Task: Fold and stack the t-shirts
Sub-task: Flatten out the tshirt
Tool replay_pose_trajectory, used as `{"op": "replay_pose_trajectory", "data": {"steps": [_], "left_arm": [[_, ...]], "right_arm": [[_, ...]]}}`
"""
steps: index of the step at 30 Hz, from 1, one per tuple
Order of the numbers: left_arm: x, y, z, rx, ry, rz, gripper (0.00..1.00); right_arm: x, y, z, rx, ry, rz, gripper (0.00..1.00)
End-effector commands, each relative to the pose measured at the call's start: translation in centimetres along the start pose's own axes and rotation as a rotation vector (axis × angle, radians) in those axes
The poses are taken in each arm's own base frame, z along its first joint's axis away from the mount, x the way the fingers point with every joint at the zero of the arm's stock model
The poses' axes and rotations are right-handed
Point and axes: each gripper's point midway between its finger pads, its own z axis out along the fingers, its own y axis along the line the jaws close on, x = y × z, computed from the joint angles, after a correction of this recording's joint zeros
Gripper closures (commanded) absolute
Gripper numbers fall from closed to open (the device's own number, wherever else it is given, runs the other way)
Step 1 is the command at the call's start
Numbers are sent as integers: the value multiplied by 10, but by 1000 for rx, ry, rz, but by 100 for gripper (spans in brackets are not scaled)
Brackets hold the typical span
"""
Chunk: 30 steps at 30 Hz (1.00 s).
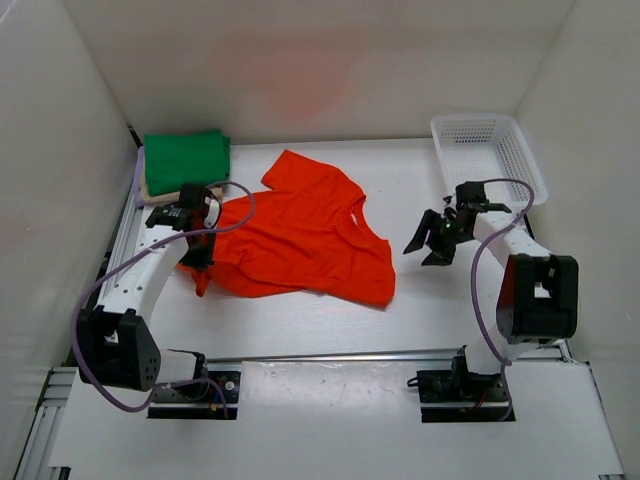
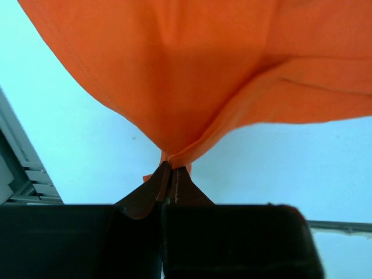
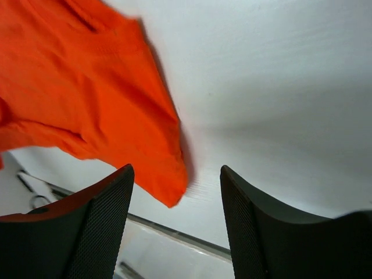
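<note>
Grasping orange-red t-shirt (image 1: 300, 235) edge with left hand (image 2: 171, 177). Released at right hand (image 1: 432, 243), above table (image 1: 430, 305) between t-shirt and white basket (image 1: 522, 150).

A white lattice basket (image 1: 522, 160) sits at the table's (image 1: 300, 322) far right corner.

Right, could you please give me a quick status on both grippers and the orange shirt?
Left gripper shut on orange t-shirt edge. Right gripper open, empty, off the cloth. Green t-shirt folded far left. Nothing in the way.
</note>
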Motion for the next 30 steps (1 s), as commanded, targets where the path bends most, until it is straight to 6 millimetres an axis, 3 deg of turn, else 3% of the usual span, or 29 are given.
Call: {"op": "replay_pose_trajectory", "data": {"steps": [1,4,5,8,13,18,20,21,23,24,25,26,27,29,30], "left_arm": [[15,-12,1,62,41,10,90],[22,-13,5,62,52,12,90],[22,-11,5,51,52,12,90],[23,-10,7,42,62,14,90],[23,-10,7,42,62,14,90],[28,-8,7,33,62,15,90],[25,-5,6,30,42,2,90],[27,-5,5,30,41,2,90],[24,-1,4,4,21,-1,90],[18,4,3,-12,-1,-15,90],[12,7,2,-27,-22,-19,90],[4,16,-2,-72,-54,-27,90],[-5,22,-5,-101,-88,-36,90],[-53,36,-23,-163,-234,-77,90],[-73,44,-24,-207,-261,-91,90]], "right_arm": [[32,-1,-7,41,-10,-171,33],[67,12,-5,59,4,-304,31],[89,21,1,60,39,-385,29],[111,21,13,155,43,-482,25],[119,6,34,256,80,-445,23],[127,12,52,270,124,-464,23],[128,22,63,222,130,-474,30],[125,25,68,219,127,-475,48],[114,44,67,186,100,-471,68],[107,51,65,167,83,-463,91],[98,59,62,145,66,-453,98],[87,71,55,109,33,-444,100],[51,94,35,47,-60,-428,100],[9,127,3,-58,-154,-396,100],[-26,125,-17,-70,-210,-335,100]]}}
